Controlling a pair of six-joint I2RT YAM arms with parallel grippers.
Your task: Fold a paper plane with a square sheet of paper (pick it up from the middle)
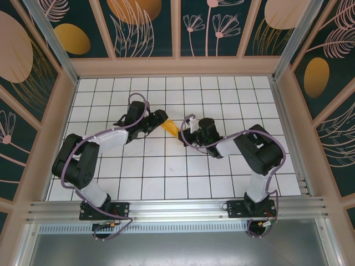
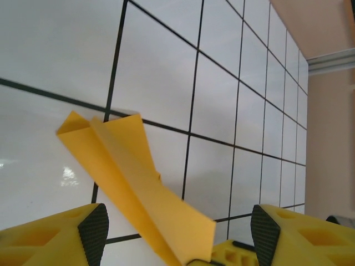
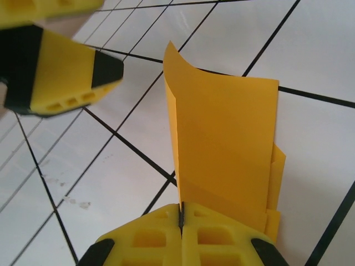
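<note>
Middle of the white gridded surface [image 1: 166,172], both arms reaching in toward each other, and the plane [image 1: 172,127] sits right between them as a small orange-yellow sliver; the left claw [image 1: 160,118] is at its far-left end, the right claw [image 1: 183,132] at its near-right end.

Right wrist view: the right claw [image 3: 181,213] is pressed together, its yellow fingers meeting in a thin seam and pinching the plane [image 3: 227,149] by its near edge; the paper rises out of the grip as a broad flat panel, one fold line running up its left side; the upper-left corner curls to a point; at the lower right, stepped edges show several layers stacked under the top one. One finger [image 3: 61,72] of the other claw hangs at the upper left, apart from the paper.

Left wrist view: the left claw [image 2: 178,221] is spread wide, dark pads [image 2: 94,227] facing inward with a clear gap to the paper on both sides; the plane [image 2: 133,183] runs as a narrow folded strip from between the fingers out over the tiles [image 2: 55,44]; a crease runs along its length; the far end splits into two blunt corners; whether that end touches the surface, I cannot tell.
</note>
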